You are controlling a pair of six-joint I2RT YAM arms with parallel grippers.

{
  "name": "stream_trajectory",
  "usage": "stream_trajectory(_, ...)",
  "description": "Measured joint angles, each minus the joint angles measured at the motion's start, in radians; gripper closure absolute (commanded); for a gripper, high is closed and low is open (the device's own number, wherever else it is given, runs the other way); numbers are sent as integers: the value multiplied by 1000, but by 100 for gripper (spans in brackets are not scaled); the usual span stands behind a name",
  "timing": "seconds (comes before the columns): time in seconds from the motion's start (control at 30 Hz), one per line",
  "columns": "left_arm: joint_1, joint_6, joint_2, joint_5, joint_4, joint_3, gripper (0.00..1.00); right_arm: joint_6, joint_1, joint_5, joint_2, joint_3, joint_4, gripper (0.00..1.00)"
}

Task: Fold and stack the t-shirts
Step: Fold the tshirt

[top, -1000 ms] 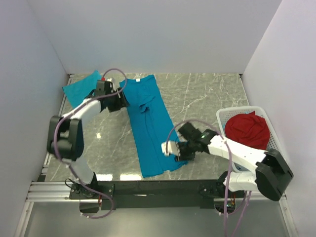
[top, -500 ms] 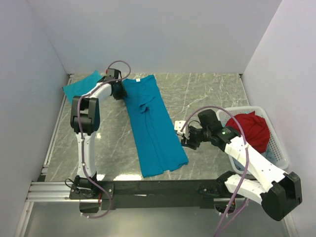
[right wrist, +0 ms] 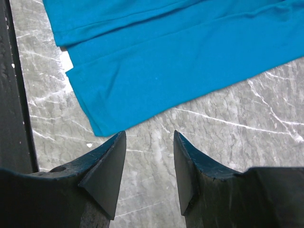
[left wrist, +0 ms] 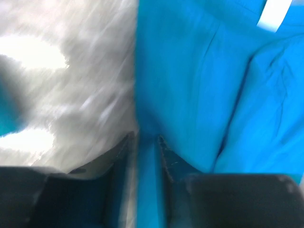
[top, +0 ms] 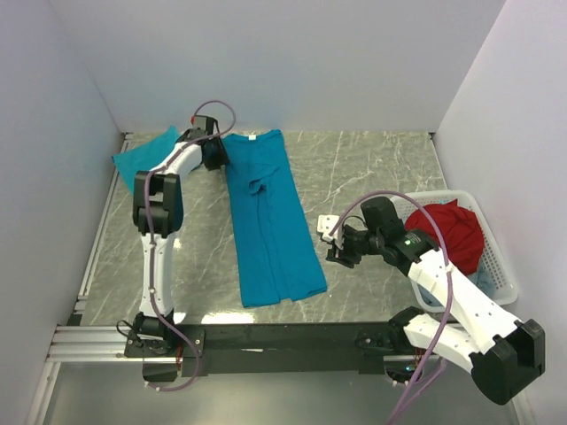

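Now the right gripper (top: pixel 335 243) has released the hem and drawn back, jaws wide over bare tabletop (top: pixel 372 177), while the left gripper (top: pixel 215 152) is opening at the collar-end edge of the teal t-shirt (top: pixel 270 221), a straightened lengthwise-folded strip probably ready for crosswise folding.

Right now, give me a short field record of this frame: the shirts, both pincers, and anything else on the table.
Long teal t-shirt: folded into a narrow strip, flat on the table, neck label at the far end.
Second teal t-shirt: far left corner.
Left pincer: partly open and opening at the strip's left edge near the collar.
Right pincer: open, empty, over bare table beside the strip's near-right corner.
Basket: right side, holding red cloth.
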Motion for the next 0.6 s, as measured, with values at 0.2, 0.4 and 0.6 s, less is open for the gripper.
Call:
stream_trajectory(0.2,8,132,-387,-2,84,-441,29,10,-2,-6,-20,-10,3,46)
stream_trajectory(0.4,12,260,-1067,191,415,-957,1,-32,-2,-88,-78,-40,22,22)
stream_trajectory(0.6,-43,382,-1328,452,582,-1184,7,-237,36,-189,-15,-111,-31,20)
